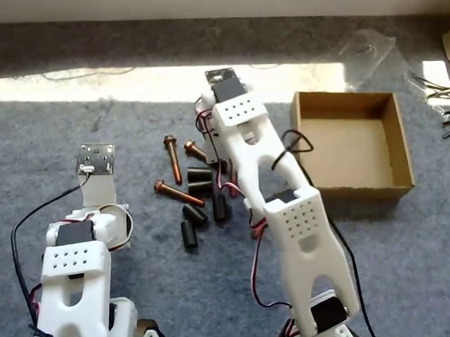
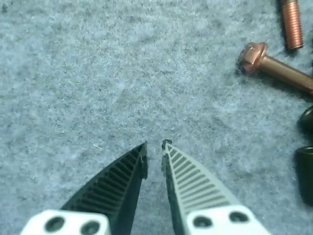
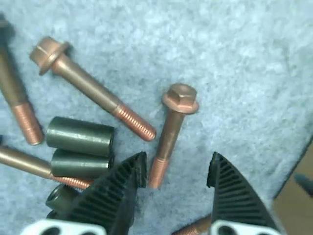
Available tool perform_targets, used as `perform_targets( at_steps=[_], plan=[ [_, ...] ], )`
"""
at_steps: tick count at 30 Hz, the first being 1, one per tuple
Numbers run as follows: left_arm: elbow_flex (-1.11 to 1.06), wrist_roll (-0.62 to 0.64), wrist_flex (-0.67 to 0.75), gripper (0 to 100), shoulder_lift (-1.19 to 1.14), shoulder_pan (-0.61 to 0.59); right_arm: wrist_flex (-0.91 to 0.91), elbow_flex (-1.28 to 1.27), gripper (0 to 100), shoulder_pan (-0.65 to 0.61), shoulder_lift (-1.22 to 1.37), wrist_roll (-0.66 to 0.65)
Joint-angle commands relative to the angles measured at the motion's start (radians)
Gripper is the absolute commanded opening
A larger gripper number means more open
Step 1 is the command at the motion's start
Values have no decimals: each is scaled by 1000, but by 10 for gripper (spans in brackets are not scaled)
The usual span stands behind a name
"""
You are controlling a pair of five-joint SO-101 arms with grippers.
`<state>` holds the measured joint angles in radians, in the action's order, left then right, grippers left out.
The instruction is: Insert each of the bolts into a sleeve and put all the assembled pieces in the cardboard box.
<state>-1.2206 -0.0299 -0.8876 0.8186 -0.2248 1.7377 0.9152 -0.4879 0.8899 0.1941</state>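
- Currently, your left gripper (image 2: 154,145) hangs over bare grey carpet (image 2: 98,73), all but closed, with only a thin slit between the tips and nothing held. In the high view it sits at 9 o'clock of the parts pile.
- Your right gripper (image 3: 178,164) is spread wide and empty above that pile.
- One copper-coloured flanged hex bolt (image 3: 172,128) lies flat on the carpet. Its threaded tip is just beside one of the right gripper's fingers (image 3: 128,183), and its head points away from the gripper.
- Other bolts of the same kind lie loose around it, at mixed angles.
- Two dark cylindrical metal sleeves (image 3: 80,136) lie side by side, touching, close to those bolts. In the high view you can see more sleeves scattered at the pile's 6 o'clock edge.
- Your open brown cardboard box (image 1: 346,142) stands at 3 o'clock of the pile, beyond the right arm, its bare floor showing.
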Motion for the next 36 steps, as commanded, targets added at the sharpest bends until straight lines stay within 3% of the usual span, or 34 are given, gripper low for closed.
perform_targets(
  at_steps=[1,20,29,36],
  plan=[
    [18,3,17,66,-2,-7,1,79,195,-4,12,2],
    [16,3,17,66,-2,-7,4,378,193,51,266,11],
    [16,3,17,66,-2,-7,7,406,49,53,286,11],
    [16,3,17,66,-2,-7,8,406,27,65,285,3]
  ],
)
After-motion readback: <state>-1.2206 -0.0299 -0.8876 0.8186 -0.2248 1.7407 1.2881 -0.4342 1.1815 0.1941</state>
